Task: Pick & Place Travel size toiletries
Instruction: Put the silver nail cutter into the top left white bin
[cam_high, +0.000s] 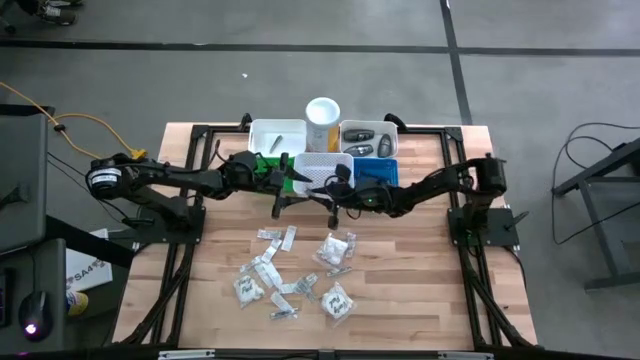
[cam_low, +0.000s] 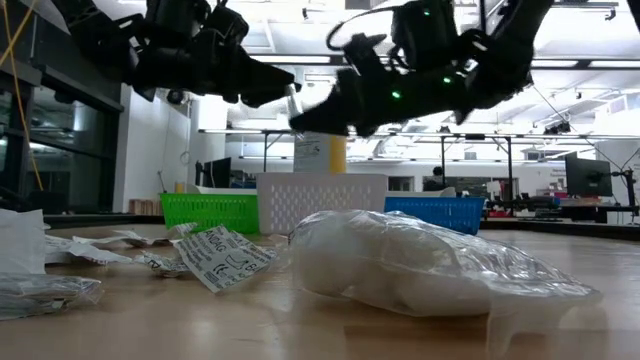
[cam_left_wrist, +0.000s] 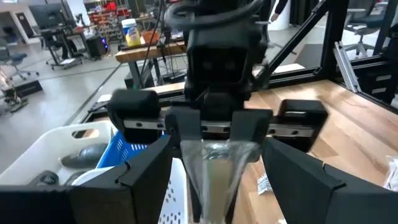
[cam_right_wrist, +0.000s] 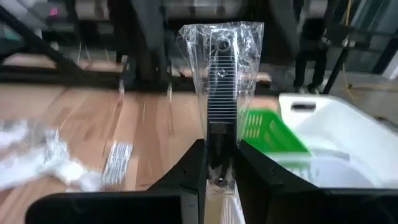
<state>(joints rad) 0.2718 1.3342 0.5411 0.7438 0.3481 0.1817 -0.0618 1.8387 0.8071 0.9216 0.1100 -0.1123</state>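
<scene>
Right gripper (cam_right_wrist: 219, 163) clamped on a clear-wrapped razor-like stick (cam_right_wrist: 221, 81), raised above the white basket (cam_high: 322, 170) in the middle of the bin row. Left gripper (cam_high: 283, 184) facing it over that basket, fingers apart, nothing held. Judged partly done: dark oval pieces (cam_high: 362, 133) already binned behind the basket, many packets (cam_high: 336, 249) still loose on the table (cam_high: 440, 290) in front of it.
</scene>
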